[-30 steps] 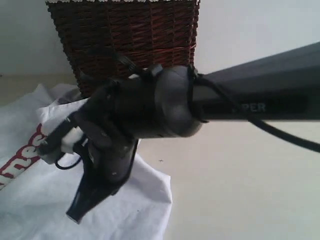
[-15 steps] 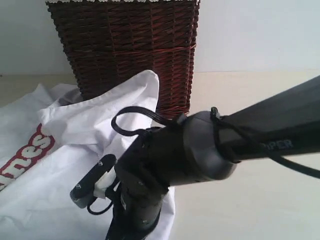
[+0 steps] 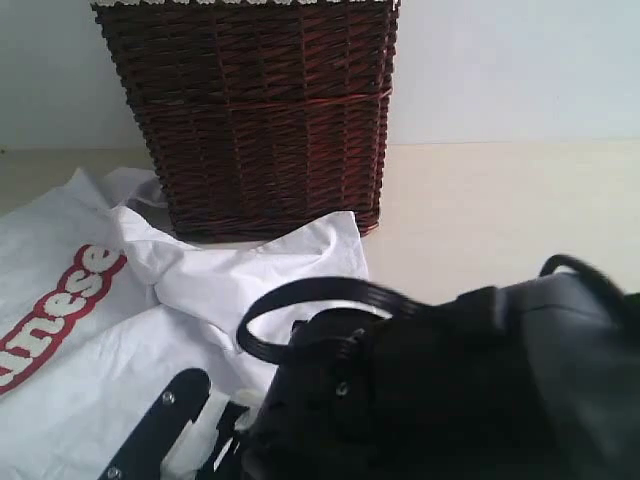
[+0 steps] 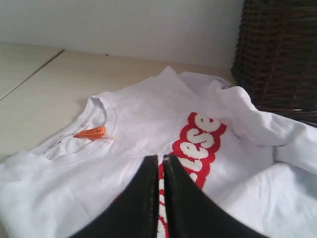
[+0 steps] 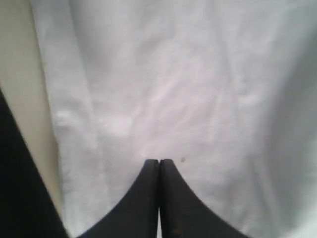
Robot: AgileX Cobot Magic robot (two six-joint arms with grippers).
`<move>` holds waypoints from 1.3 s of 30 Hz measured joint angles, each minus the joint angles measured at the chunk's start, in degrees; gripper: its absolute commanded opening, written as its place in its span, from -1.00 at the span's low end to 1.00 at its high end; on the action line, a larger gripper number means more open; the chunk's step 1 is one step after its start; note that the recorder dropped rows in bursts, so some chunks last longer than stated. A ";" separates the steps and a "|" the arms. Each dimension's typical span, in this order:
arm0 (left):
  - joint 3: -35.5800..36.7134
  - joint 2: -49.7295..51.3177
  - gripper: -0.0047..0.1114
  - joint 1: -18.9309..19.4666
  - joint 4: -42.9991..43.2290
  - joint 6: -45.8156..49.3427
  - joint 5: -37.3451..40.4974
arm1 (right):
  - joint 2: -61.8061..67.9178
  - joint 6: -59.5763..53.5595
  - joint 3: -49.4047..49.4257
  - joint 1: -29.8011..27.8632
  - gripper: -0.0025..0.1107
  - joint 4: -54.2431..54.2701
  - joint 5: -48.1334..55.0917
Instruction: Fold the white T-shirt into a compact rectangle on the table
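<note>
left jaws and right jaws shut, empty, only the right low over the shirt; its lettering runs straight ahead of your left jaws.

The shirt lies rumpled across the left of the surface, red lettering showing, one fold reaching the basket's foot. A blurred dark arm with a looped cable fills the lower right.
</note>
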 measured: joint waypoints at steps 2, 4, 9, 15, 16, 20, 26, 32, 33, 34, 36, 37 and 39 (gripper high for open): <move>0.00 0.00 -0.81 0.00 0.00 0.00 0.00 | -2.26 6.75 0.00 0.00 -0.96 -9.01 0.00; 0.00 0.00 -0.81 0.00 0.00 0.00 0.00 | -4.38 16.43 0.00 -0.54 -0.96 -20.58 -0.40; 0.00 0.00 -0.81 0.00 0.00 0.00 0.00 | -5.32 33.09 -1.49 -10.88 -0.96 -37.38 -2.62; 0.00 0.00 -0.81 0.00 0.00 0.00 0.11 | 1.59 26.58 -7.44 -24.31 -0.96 -29.04 -11.59; 0.00 0.00 -0.81 0.00 0.00 0.00 0.11 | 3.33 25.06 -8.84 -25.78 -0.96 -27.52 -11.71; 0.00 0.00 -0.81 0.00 0.00 0.00 0.21 | 10.38 16.74 -13.03 -28.79 -0.96 -20.39 -9.30; 0.00 0.00 -0.81 0.00 0.00 0.00 0.21 | 19.30 11.58 -16.01 -29.81 -0.96 -16.93 -4.56; 0.00 0.00 -0.81 0.00 0.00 0.00 0.21 | 19.95 11.16 -17.06 -33.72 -0.96 -16.39 -1.40; 0.00 0.00 -0.81 0.00 0.00 0.00 0.21 | 19.95 11.16 -17.15 -34.64 -0.96 -16.39 -0.45; 0.00 0.00 -0.81 0.00 0.00 0.00 0.21 | 19.95 11.16 -17.15 -35.51 -0.96 -16.39 0.30; 0.00 0.00 -0.81 0.00 0.00 0.00 0.21 | 19.71 11.16 -16.62 -36.84 -0.96 -16.39 1.02; 0.00 0.00 -0.81 0.00 0.00 0.00 0.21 | 19.34 11.05 -16.01 -37.52 -0.96 -16.39 1.00; 0.00 0.00 -0.81 0.00 0.00 0.00 0.21 | 18.50 11.05 -14.59 -38.76 -0.96 -16.53 0.79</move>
